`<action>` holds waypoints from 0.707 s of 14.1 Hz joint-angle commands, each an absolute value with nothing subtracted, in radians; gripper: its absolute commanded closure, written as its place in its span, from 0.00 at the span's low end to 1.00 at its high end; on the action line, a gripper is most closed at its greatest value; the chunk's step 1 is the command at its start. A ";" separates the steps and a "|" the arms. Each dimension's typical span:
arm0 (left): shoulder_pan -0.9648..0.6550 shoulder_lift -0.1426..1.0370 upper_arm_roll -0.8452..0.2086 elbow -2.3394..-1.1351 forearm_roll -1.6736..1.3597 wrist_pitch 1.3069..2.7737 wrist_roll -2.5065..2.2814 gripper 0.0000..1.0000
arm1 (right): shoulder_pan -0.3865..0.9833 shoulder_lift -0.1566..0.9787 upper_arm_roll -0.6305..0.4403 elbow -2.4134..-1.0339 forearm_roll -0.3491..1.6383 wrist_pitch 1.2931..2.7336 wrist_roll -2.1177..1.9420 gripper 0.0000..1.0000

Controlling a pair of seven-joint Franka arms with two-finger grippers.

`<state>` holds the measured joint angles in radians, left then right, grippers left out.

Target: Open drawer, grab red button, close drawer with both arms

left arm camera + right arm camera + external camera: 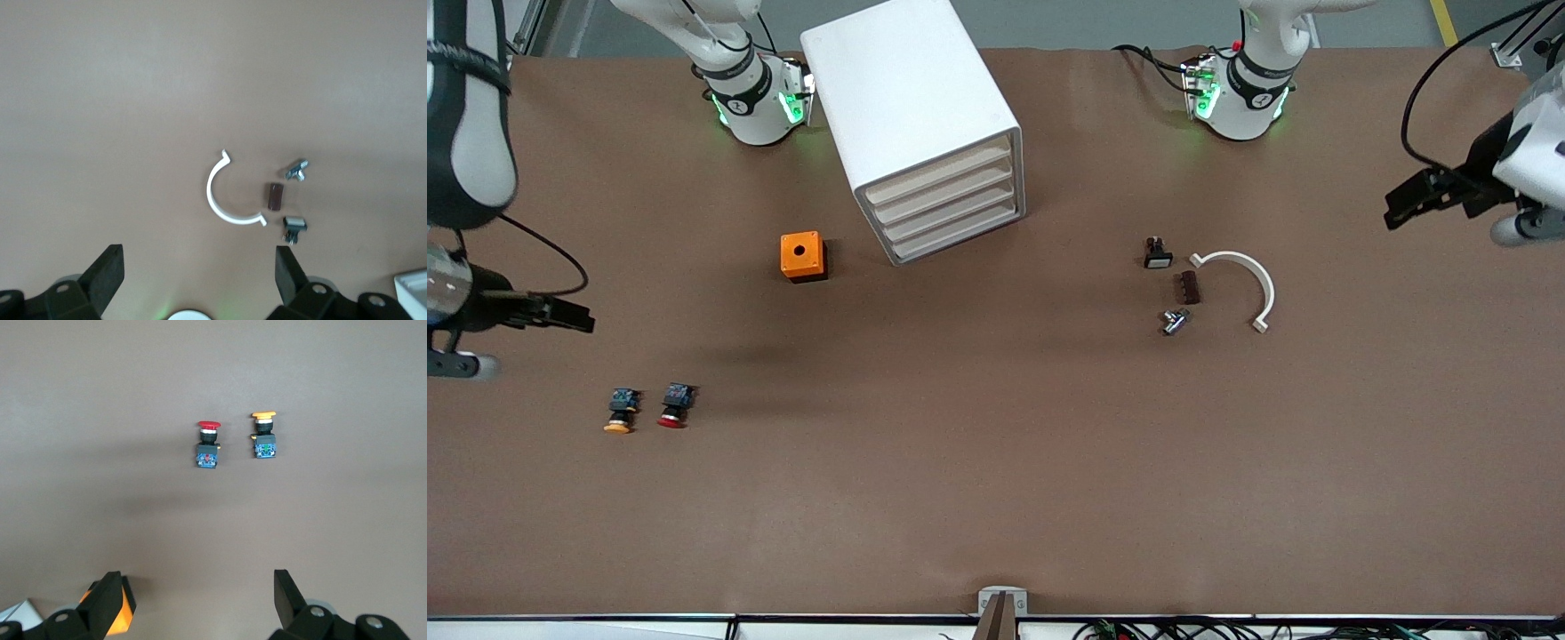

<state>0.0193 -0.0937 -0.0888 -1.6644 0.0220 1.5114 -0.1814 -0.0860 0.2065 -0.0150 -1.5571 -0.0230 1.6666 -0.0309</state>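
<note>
the front view shows the cabinet [925, 124], all drawers shut. the button [675, 405] lies nearer the camera than it, beside the orange-yellow button [620, 411], red cap pointing camera-ward. the right hand [193, 600] and left hand [200, 277] are both wide, empty.

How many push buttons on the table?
3: red-capped button and orange-capped button side by side toward the right arm's end; white-faced black button beside the white curved clip. Closed drawers may hide more.

Three buttons [676, 404], four drawers [943, 200], one orange box [802, 256], two arms [738, 80].
</note>
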 commanded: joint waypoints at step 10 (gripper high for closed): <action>0.000 -0.190 -0.075 -1.738 0.012 1.519 -0.160 0.00 | -0.095 0.130 -0.002 -1.535 0.023 1.569 -0.006 0.00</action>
<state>0.0019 -0.1762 -0.0813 -1.7360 0.0197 1.5107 -0.1783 -0.0859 0.1435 -0.0103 -1.5350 -0.0114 1.5845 -0.0281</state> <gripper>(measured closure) 0.000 0.000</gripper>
